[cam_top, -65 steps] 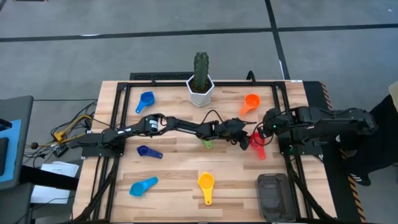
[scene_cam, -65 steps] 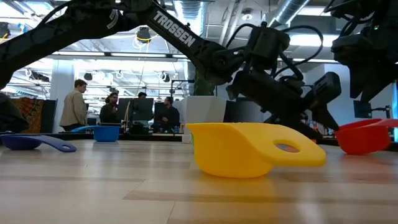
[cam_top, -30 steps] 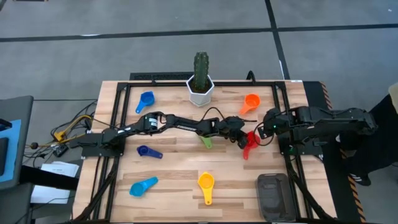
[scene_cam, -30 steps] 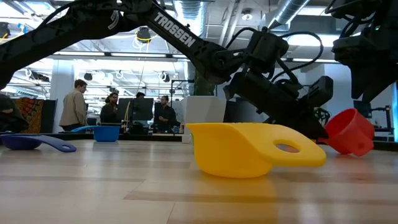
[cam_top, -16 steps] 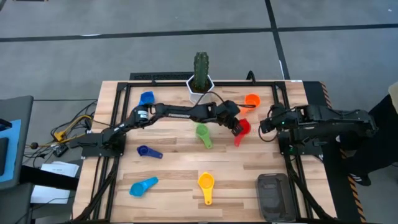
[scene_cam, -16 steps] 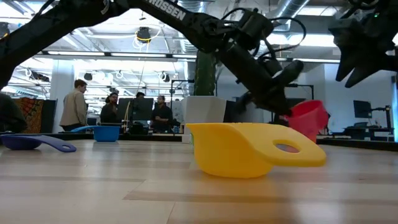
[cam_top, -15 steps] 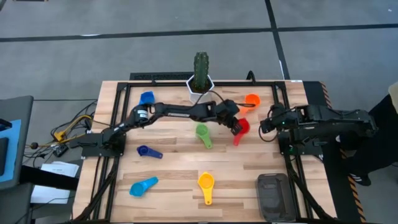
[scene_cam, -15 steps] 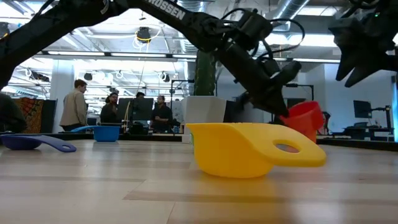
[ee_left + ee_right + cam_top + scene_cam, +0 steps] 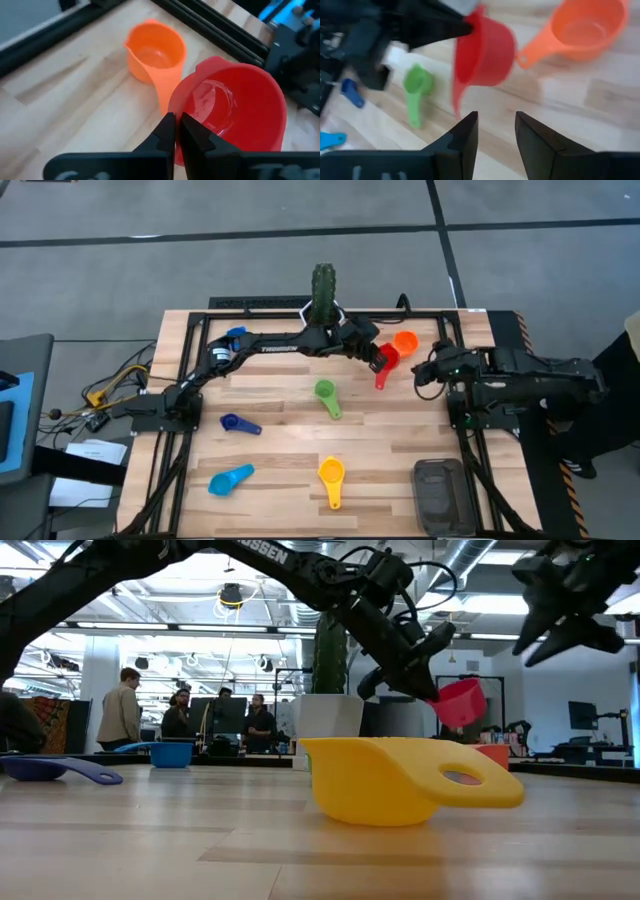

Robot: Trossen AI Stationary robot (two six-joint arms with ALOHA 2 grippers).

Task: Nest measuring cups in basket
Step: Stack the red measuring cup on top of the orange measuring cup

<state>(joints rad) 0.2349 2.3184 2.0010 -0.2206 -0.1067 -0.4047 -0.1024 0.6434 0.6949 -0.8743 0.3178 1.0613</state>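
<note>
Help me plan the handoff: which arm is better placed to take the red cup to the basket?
Right, probably. The basket sits on the right arm's side, and the right hand hangs open beside the red cup, which the left hand holds after a long reach.

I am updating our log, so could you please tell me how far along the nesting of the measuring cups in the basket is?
Nothing is done yet: the basket looks empty. In hand: the left gripper holds the red cup above the table beside the orange cup; the right gripper waits open nearby. Left on the table: the orange, green, dark blue, light blue, yellow and blue cups.
</note>
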